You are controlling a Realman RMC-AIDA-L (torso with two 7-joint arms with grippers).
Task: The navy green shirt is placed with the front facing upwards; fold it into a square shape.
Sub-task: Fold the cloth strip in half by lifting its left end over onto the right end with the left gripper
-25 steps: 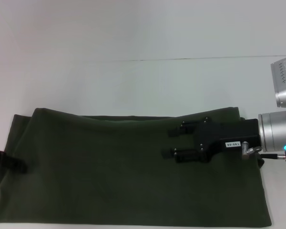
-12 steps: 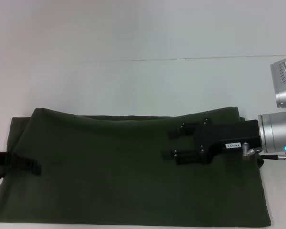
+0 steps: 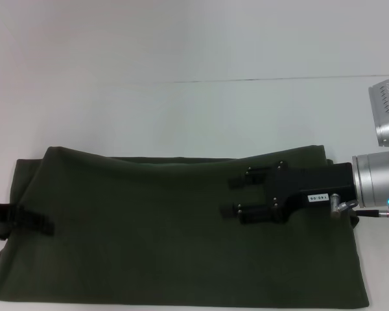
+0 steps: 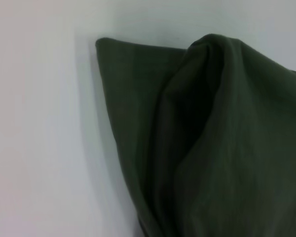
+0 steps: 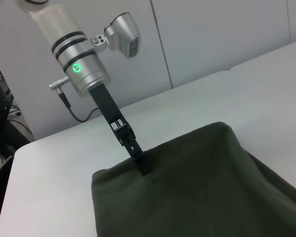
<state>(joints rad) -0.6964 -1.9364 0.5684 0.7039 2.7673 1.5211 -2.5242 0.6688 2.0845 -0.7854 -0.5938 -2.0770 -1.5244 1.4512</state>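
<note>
Shirt [image 3: 175, 240] folded flat on table [image 3: 181, 116]; right gripper [image 3: 236, 195] open above it, left gripper [image 3: 42, 223] state unclear at left edge, slightly farther in since earlier frame

Shirt [image 3: 168, 240] dark olive green, plain; table [image 3: 181, 110] white; fingers [image 3: 243, 212] black.

I work in a plain lab room: a bare white table [image 3: 181, 110], grey wall panels [image 5: 212, 34], cables at nine o'clock.
</note>
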